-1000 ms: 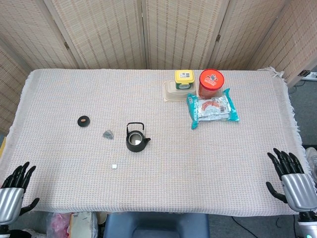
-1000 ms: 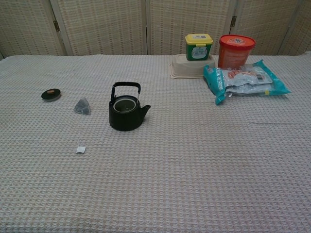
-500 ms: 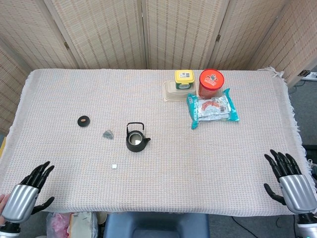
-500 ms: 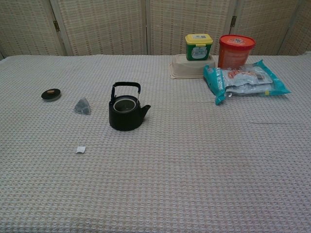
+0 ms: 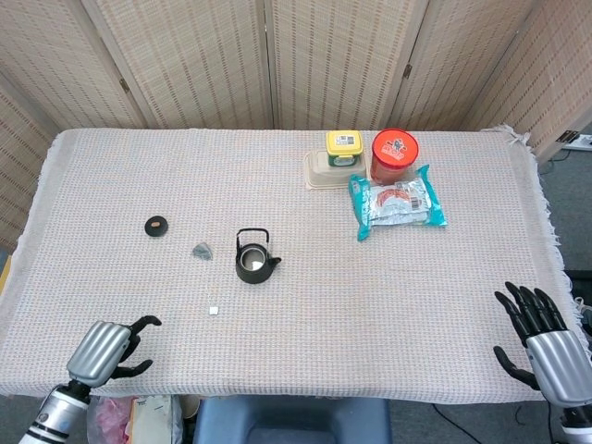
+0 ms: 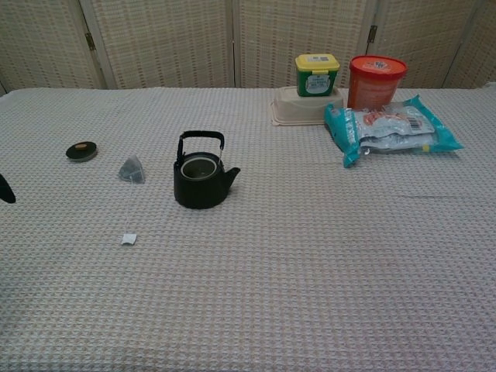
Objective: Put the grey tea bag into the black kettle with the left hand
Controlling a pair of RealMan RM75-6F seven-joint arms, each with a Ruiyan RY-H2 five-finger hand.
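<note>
Silver-backed and holding nothing, the left hand (image 5: 104, 351) sits at the near left table edge, dark fingers apart and pointing right. The grey tea bag (image 5: 202, 251) lies well ahead and to its right, just left of the black kettle (image 5: 253, 258). The right hand (image 5: 546, 344), open at the near right corner, is much farther off.

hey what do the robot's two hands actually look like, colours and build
Both match: the left hand and right hand each have a smooth silver-grey metallic back and slim black fingers. A silver wrist segment shows below the left hand.
</note>
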